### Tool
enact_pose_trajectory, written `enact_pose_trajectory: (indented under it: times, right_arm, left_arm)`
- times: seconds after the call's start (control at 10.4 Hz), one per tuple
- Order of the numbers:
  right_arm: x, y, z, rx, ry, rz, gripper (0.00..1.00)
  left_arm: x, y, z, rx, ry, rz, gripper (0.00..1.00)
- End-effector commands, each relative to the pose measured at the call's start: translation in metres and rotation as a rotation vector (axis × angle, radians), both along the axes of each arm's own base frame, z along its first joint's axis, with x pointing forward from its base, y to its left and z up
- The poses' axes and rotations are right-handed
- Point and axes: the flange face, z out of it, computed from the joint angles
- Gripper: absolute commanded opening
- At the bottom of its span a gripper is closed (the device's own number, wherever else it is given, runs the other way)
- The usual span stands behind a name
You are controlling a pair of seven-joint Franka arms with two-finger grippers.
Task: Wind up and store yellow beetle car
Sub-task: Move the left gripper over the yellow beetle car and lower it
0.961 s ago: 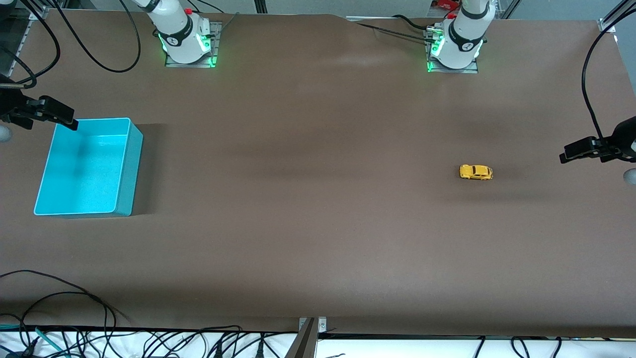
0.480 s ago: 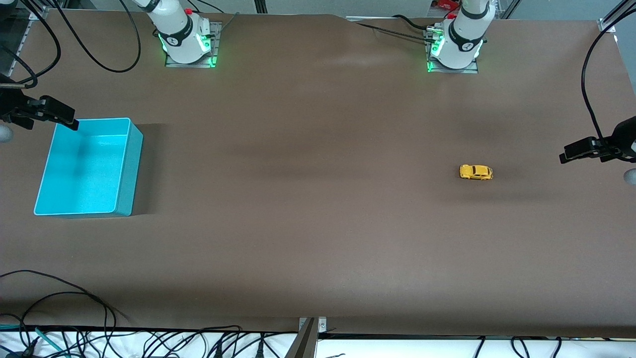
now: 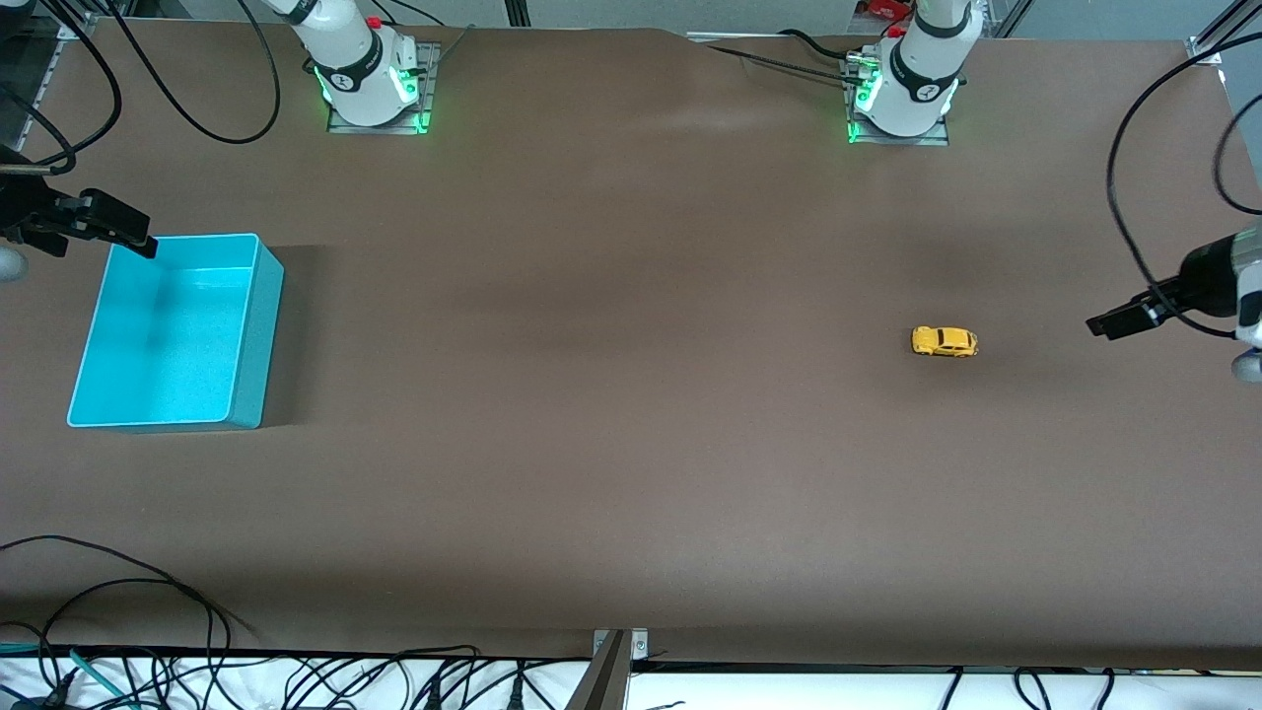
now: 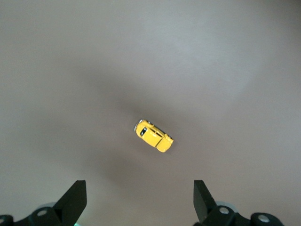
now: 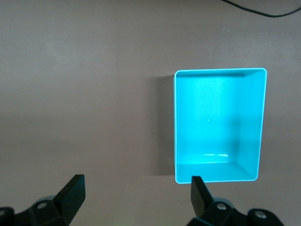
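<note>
The yellow beetle car stands on its wheels on the brown table toward the left arm's end; it also shows in the left wrist view. My left gripper hangs open and empty in the air over the table's end, beside the car and apart from it; its fingers frame bare table. The turquoise bin stands empty at the right arm's end and shows in the right wrist view. My right gripper hangs open and empty over the bin's corner nearest the bases.
The two arm bases stand along the table's edge farthest from the front camera. Black cables lie at the table's near edge, and one cable loops by the left arm. Wide bare brown table lies between bin and car.
My left gripper has moved toward the car and turned slightly; its cable has swung. The right gripper, the car and the bin have not moved.
</note>
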Motion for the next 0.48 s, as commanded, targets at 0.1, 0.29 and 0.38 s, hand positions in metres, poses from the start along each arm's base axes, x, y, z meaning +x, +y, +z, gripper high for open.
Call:
enact_pose_trajectory:
  times: [0.1, 0.29, 0.38]
  right_arm:
    - [-0.004, 0.007, 0.008, -0.013, -0.009, 0.001, 1.0]
    - [-0.004, 0.007, 0.008, -0.013, -0.009, 0.001, 1.0]
    - [-0.003, 0.007, 0.008, -0.015, -0.012, 0.001, 1.0]
  left_arm:
    - [-0.018, -0.001, -0.051, 0.056, 0.093, 0.362, 1.0]
    - [-0.023, -0.004, -0.095, 0.078, 0.088, 0.612, 1.0]
    - [-0.026, -0.006, -0.113, 0.076, 0.077, 0.706, 1.0]
